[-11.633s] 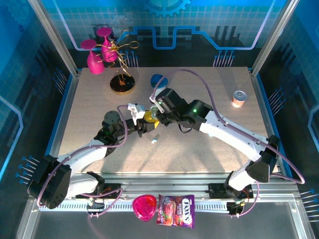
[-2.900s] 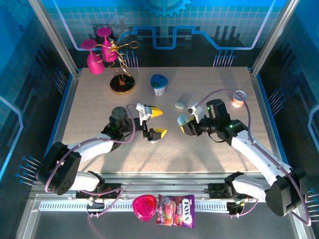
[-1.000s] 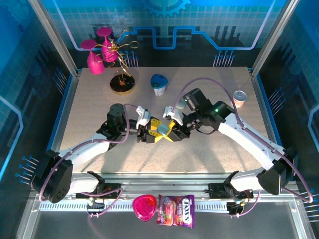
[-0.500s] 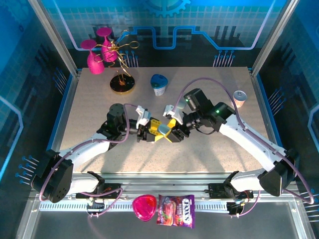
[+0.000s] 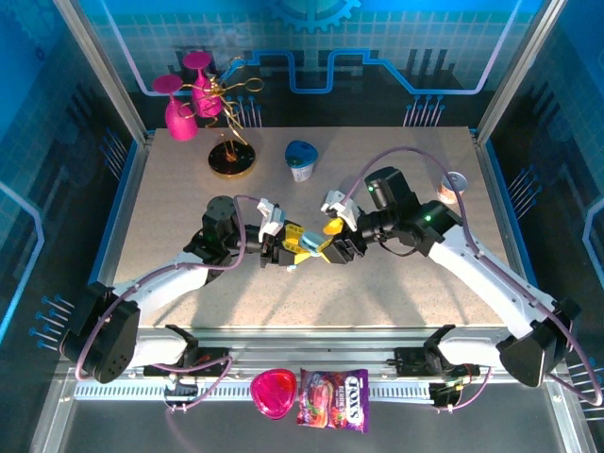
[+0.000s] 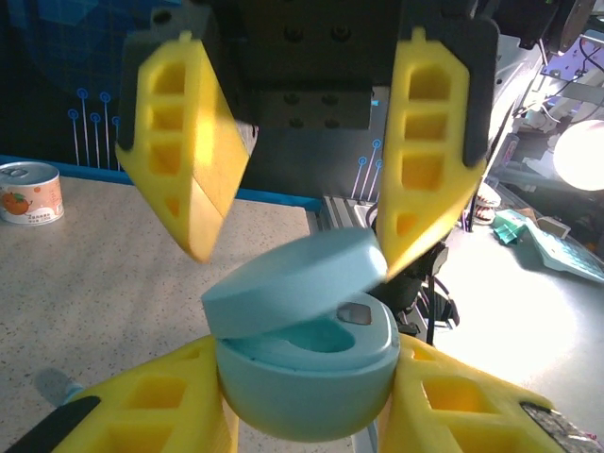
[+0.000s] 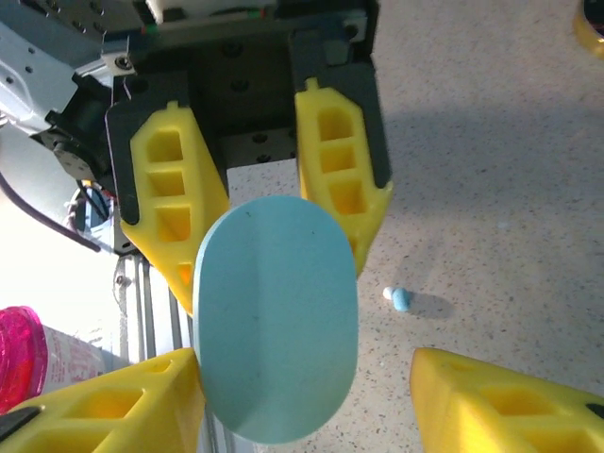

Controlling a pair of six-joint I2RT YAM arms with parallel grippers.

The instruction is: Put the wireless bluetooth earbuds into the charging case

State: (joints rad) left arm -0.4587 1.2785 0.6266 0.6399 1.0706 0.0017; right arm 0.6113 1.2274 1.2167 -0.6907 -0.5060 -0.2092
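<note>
The pale-blue oval charging case (image 6: 307,387) is held between the yellow fingers of my left gripper (image 6: 307,420), which is shut on its base. The lid (image 6: 293,283) stands slightly ajar, and the hollow under it looks empty. In the top view the case (image 5: 308,245) hangs above the table's middle, between my left gripper (image 5: 293,249) and my right gripper (image 5: 334,242). My right gripper (image 7: 302,411) is open and faces the lid (image 7: 276,316), a finger on each side of it. One tiny pale-blue earbud (image 7: 400,299) lies on the table below.
A blue-lidded cup (image 5: 301,159) and a gold stand (image 5: 231,160) with pink goblets (image 5: 179,104) stand at the back. A small can (image 5: 453,186) sits at the right. A pink dish (image 5: 273,392) and a candy bag (image 5: 333,399) lie on the front rail.
My left gripper has tightened on the case. My right gripper has opened and drawn back a little to the right, away from the case.
</note>
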